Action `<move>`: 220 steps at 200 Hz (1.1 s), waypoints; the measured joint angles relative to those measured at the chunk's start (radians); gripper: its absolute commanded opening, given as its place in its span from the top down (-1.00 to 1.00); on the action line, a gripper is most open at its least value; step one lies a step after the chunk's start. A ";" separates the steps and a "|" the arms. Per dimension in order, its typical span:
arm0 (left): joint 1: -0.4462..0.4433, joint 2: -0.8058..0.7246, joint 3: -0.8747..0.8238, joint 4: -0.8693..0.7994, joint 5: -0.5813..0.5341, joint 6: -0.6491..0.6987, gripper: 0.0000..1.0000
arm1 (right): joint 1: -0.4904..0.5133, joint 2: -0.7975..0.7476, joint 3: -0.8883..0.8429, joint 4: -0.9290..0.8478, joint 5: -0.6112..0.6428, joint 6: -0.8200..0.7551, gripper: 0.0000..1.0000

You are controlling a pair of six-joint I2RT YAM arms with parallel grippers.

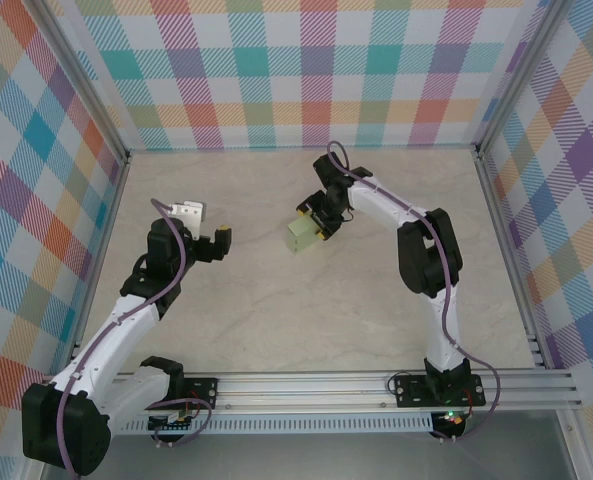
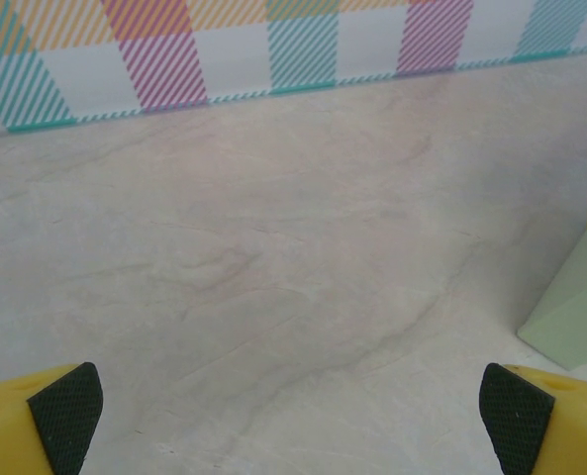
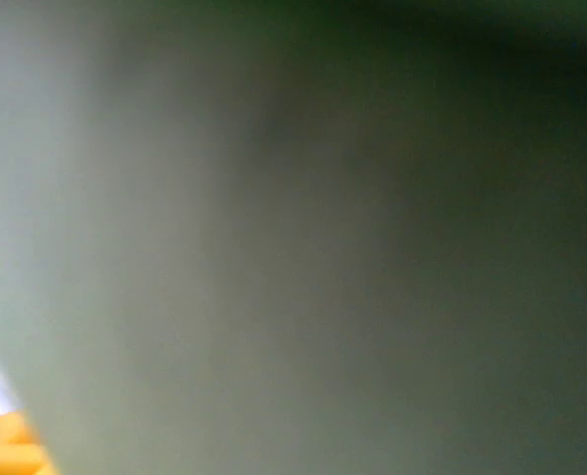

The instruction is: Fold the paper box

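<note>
The paper box (image 1: 297,237), pale green and folded into a small block, stands in the middle of the table. My right gripper (image 1: 314,222) is on its far right side, with fingers against the card. In the right wrist view the paper box (image 3: 273,247) is a close green blur, with one yellow finger (image 3: 6,450) at the bottom left, so the grip cannot be made out. My left gripper (image 1: 226,243) hovers left of the box, apart from it. In the left wrist view its fingertips (image 2: 65,416) stand wide open over bare table, and the paper box (image 2: 570,322) shows at the right edge.
Checked walls (image 1: 306,70) close in the back and both sides of the pale marbled table (image 1: 276,320). An aluminium rail (image 1: 356,385) with the arm bases runs along the near edge. Open tabletop lies between the two arms.
</note>
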 measured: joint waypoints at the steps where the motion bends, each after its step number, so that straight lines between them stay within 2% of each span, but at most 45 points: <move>1: 0.000 -0.001 0.000 0.000 0.000 -0.001 -1.00 | 0.000 0.000 -0.002 0.003 -0.003 0.000 -0.19; 25: 0.002 -0.006 0.000 0.000 -0.003 -0.011 -1.00 | 0.000 -0.024 -0.124 0.198 -0.102 -0.021 -0.11; 61: 0.002 0.011 -0.004 0.014 -0.007 -0.029 -1.00 | -0.008 -0.094 -0.349 0.425 -0.195 -0.060 -0.35; 90: 0.002 0.061 -0.023 0.030 -0.014 -0.047 -1.00 | -0.031 -0.192 -0.489 0.452 -0.197 -0.116 -0.53; 116: 0.002 0.072 -0.044 0.030 -0.019 -0.054 -1.00 | -0.083 -0.320 -0.561 0.395 -0.169 -0.207 -0.56; 138: 0.002 0.077 -0.049 0.030 -0.019 -0.053 -1.00 | -0.126 -0.447 -0.578 0.310 -0.114 -0.333 -0.59; 141: 0.002 0.078 -0.049 0.029 -0.022 -0.053 -1.00 | -0.130 -0.461 -0.580 0.301 -0.106 -0.349 -0.91; 145: 0.002 0.079 -0.049 0.030 -0.023 -0.053 -1.00 | -0.136 -0.488 -0.582 0.281 -0.088 -0.374 -1.00; 187: 0.003 0.072 -0.109 0.085 -0.042 -0.034 -1.00 | -0.138 -0.812 -0.618 0.179 0.145 -0.690 -1.00; 205: 0.003 0.068 -0.161 0.132 -0.051 -0.023 -1.00 | -0.137 -0.991 -0.692 0.249 0.262 -0.843 -0.99; 220: 0.003 0.084 -0.189 0.170 -0.050 -0.002 -1.00 | -0.138 -1.125 -0.816 0.385 0.352 -1.002 -0.99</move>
